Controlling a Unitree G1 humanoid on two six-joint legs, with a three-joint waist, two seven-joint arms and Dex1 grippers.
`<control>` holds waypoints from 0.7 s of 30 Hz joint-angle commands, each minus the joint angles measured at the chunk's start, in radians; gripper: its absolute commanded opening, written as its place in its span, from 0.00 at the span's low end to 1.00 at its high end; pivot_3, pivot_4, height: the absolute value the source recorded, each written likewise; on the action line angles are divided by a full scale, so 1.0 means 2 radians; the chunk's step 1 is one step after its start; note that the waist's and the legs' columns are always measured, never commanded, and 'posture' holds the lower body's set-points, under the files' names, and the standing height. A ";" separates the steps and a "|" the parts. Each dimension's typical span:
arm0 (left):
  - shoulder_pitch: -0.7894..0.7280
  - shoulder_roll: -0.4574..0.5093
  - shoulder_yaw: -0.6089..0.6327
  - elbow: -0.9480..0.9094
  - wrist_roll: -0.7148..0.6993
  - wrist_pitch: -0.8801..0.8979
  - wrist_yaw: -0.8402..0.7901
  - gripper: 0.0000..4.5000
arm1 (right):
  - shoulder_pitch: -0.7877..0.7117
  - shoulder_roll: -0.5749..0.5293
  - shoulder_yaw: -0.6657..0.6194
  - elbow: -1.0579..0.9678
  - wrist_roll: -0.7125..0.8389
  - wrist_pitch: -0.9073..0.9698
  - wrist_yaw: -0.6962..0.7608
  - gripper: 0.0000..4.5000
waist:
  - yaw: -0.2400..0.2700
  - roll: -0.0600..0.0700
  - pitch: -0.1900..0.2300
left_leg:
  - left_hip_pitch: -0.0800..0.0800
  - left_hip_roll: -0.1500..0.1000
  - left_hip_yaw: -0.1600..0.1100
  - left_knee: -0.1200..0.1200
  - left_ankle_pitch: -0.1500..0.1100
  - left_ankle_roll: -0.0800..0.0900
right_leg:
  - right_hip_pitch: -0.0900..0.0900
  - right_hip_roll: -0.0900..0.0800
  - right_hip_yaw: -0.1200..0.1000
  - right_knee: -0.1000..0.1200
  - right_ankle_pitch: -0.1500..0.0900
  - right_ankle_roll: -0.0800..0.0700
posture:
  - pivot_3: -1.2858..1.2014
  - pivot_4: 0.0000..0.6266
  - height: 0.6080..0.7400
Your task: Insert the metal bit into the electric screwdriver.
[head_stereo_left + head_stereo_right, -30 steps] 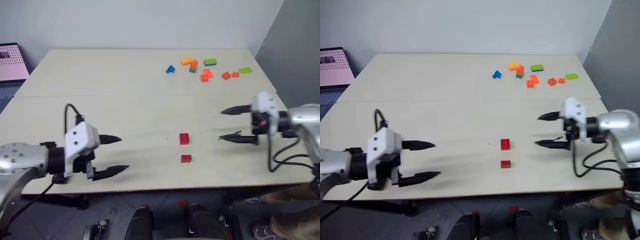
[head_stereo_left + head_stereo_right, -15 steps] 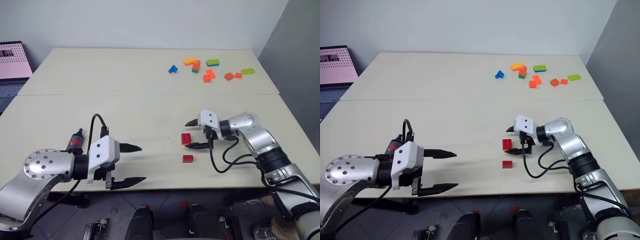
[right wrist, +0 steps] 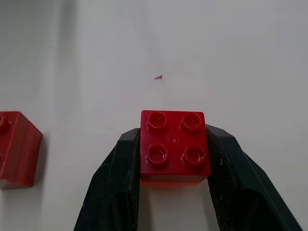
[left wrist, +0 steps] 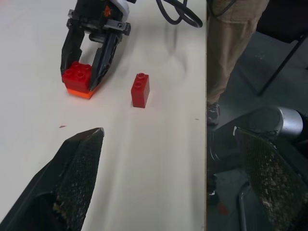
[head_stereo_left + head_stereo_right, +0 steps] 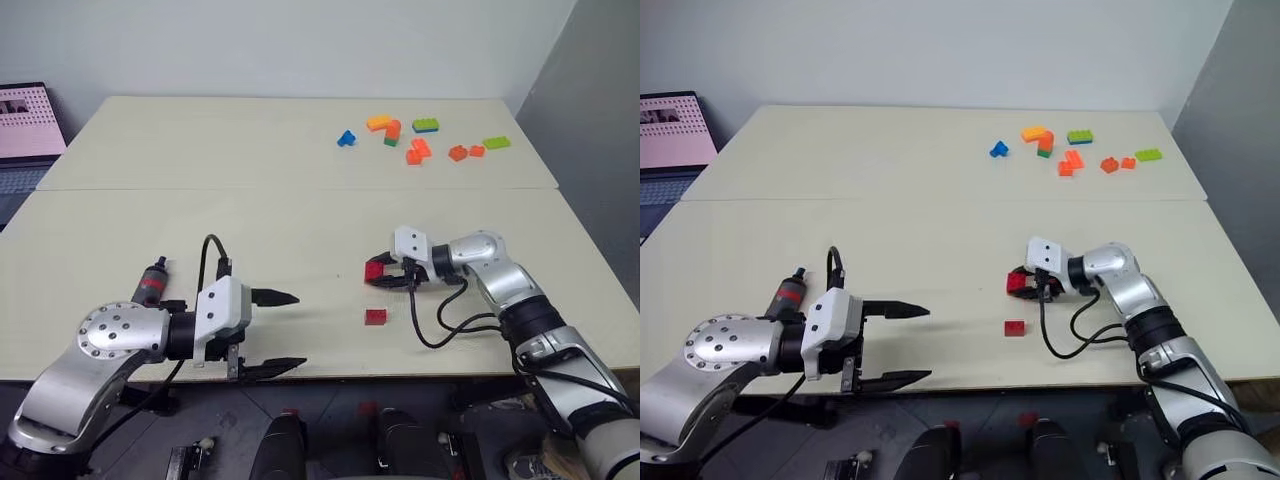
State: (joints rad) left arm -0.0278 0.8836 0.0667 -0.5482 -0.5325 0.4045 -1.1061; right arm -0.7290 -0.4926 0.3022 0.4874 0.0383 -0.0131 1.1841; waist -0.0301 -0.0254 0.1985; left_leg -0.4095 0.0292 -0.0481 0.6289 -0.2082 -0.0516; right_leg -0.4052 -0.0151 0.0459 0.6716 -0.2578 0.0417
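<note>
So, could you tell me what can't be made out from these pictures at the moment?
- red four-stud brick, right wrist view: its own body hides its underside, so whether it is lifted or resting is unclear.
- small red brick, same view: cut off by the frame edge.
- far coloured bricks, eye views: too small to count studs.
- person's leg, left wrist view: cut off by the frame edge.

Bright, even, diffuse light with soft faint shadows on the table [image 5: 200, 220]; sharp views, no glare.
</note>
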 commanded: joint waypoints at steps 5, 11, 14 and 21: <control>-0.037 -0.026 -0.011 -0.012 -0.030 0.014 0.011 1.00 | 0.042 -0.071 -0.144 -0.050 0.035 0.049 -0.114 0.33 | 0.000 0.000 0.000 | 0.000 0.000 0.000 0.000 0.000 0.000 | 0.000 0.000 0.000 0.001 0.000 0.000 | 0.52 0.24 1.00; -0.070 -0.050 -0.035 -0.011 -0.038 0.021 0.018 1.00 | 0.083 -0.105 -0.257 0.014 0.034 0.100 -0.288 0.33 | 0.001 0.000 0.000 | 0.000 -0.001 0.000 0.000 0.000 0.000 | 0.000 0.000 0.001 0.001 0.000 -0.001 | 0.52 0.24 1.00; -0.091 -0.067 -0.050 -0.001 -0.035 0.020 0.018 1.00 | 0.088 -0.100 -0.267 0.041 0.024 0.119 -0.339 0.33 | -0.009 0.000 0.000 | 0.001 0.000 0.001 0.000 0.000 0.000 | 0.000 0.000 0.002 0.002 0.000 -0.001 | 0.52 0.24 1.00; -0.110 -0.080 -0.067 0.009 -0.026 0.020 0.022 1.00 | 0.071 -0.093 -0.270 0.084 0.027 0.134 -0.380 0.33 | -0.017 0.000 0.000 | 0.004 0.000 0.004 0.000 0.000 0.000 | 0.000 0.002 0.007 0.004 0.000 0.000 | 0.52 0.24 1.00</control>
State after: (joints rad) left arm -0.2330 0.7286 -0.0631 -0.5275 -0.5890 0.4522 -1.0686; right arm -0.5516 -0.6681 -0.2134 0.6444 0.0910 0.2541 0.4558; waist -0.0633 -0.0257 0.1982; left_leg -0.4003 0.0296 -0.0389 0.6291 -0.2078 -0.0512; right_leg -0.4049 -0.0102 0.0620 0.6802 -0.2586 0.0409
